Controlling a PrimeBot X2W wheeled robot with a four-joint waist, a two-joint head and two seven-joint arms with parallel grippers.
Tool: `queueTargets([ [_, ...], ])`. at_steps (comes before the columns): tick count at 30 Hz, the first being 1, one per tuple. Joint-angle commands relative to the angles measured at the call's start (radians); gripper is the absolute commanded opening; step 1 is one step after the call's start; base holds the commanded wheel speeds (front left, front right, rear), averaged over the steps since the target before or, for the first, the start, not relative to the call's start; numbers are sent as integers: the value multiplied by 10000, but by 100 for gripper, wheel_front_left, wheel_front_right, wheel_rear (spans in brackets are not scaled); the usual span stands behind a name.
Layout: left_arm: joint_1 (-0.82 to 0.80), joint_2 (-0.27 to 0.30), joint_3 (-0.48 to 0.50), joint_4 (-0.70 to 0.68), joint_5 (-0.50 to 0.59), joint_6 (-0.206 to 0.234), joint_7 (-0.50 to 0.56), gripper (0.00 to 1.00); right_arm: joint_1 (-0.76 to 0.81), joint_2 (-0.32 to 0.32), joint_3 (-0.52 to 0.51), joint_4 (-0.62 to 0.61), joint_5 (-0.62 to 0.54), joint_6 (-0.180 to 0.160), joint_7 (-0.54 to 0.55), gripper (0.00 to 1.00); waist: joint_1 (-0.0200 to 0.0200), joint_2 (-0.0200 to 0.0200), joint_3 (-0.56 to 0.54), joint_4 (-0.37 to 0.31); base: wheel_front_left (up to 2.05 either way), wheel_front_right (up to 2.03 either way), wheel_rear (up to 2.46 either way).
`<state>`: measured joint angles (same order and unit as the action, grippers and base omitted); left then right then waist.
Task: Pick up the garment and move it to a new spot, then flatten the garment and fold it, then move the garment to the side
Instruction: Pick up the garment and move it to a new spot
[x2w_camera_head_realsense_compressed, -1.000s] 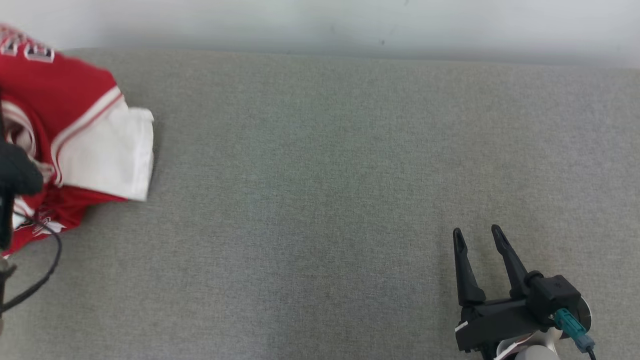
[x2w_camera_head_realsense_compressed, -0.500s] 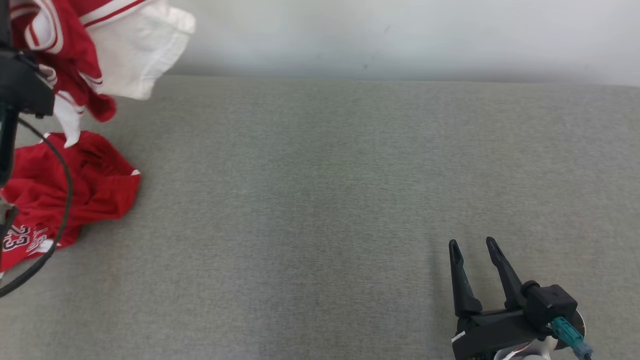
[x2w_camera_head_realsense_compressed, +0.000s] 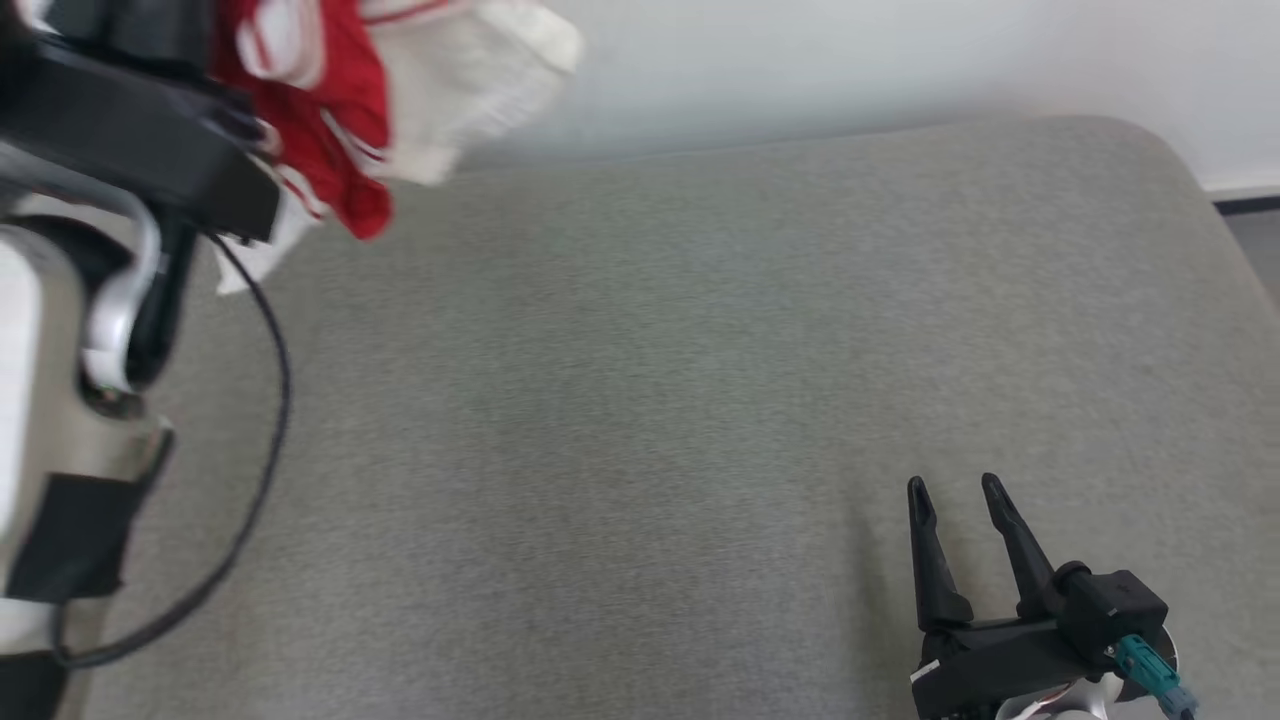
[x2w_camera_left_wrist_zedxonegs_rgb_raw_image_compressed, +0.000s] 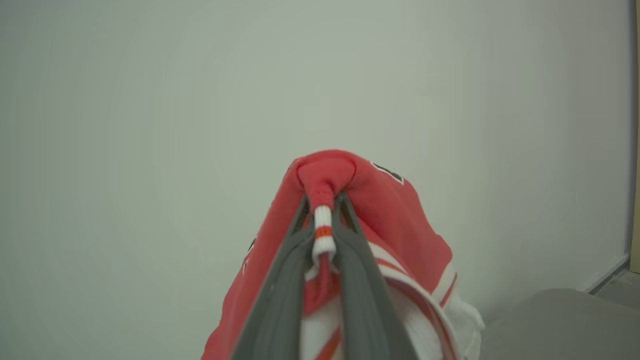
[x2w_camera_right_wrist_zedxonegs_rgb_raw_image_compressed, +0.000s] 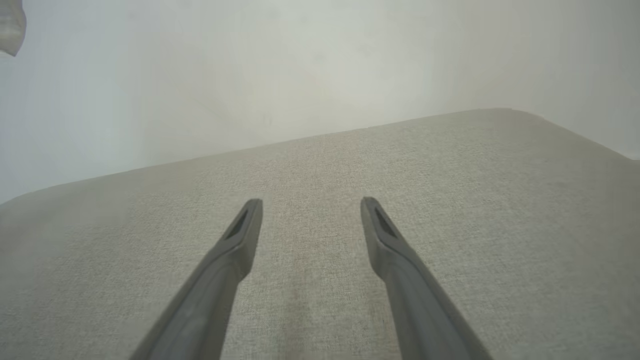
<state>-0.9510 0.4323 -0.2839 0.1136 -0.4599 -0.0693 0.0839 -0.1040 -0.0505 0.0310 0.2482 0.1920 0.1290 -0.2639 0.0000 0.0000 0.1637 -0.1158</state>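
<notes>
- The red-and-white fabric garment (x2w_camera_head_realsense_compressed: 330, 130) has come off the grey fabric-covered pad (x2w_camera_head_realsense_compressed: 640, 400). A second ago it lay bunched at the pad's left edge, and half a second ago it was already lifted off the surface. Now it hangs in the air above the far left corner, in front of the pale wall (x2w_camera_head_realsense_compressed: 900, 60).
- The left gripper (x2w_camera_left_wrist_zedxonegs_rgb_raw_image_compressed: 322, 200) has its two dark fingers pinched narrowly on a white-and-orange trimmed fold of the garment, and the rest drapes down around them.
- The head view itself has swung, bringing the pad's rounded right edge into sight, so part of the apparent shift is the camera's.
- The pale left forearm (x2w_camera_head_realsense_compressed: 50, 400) and its black cable (x2w_camera_head_realsense_compressed: 270, 400) cover the pad's left edge, so the pad there is hidden from view.
- The right gripper (x2w_camera_head_realsense_compressed: 955, 490) has stayed near the pad's near right corner, fingers spread wide and holding nothing.
- The pick-up looks complete. The carry to a new spot is in hand, while flattening and folding remain.
</notes>
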Motion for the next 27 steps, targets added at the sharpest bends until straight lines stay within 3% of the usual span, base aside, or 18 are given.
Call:
queueTargets([
  [1,157,-140,-101,-94,64,41,5,0,48,5,-31,-20,30,34,-8,100,0,0,138,-660,0,0,0],
  [12,1151,-1167,-1185,-508,111,234,-181,0,19,5,-235,-118,71,34,-8,100,0,0,395,-1705,0,0,0],
  [20,2915,-1645,-1886,230,-198,187,-619,0,120,5,-347,-85,8,34,-10,100,0,0,333,-1744,0,0,0],
  [27,4362,-2026,-2590,1724,-362,11,-1136,0,41,2,-253,-77,-158,34,-8,100,0,0,255,-1588,0,0,0],
])
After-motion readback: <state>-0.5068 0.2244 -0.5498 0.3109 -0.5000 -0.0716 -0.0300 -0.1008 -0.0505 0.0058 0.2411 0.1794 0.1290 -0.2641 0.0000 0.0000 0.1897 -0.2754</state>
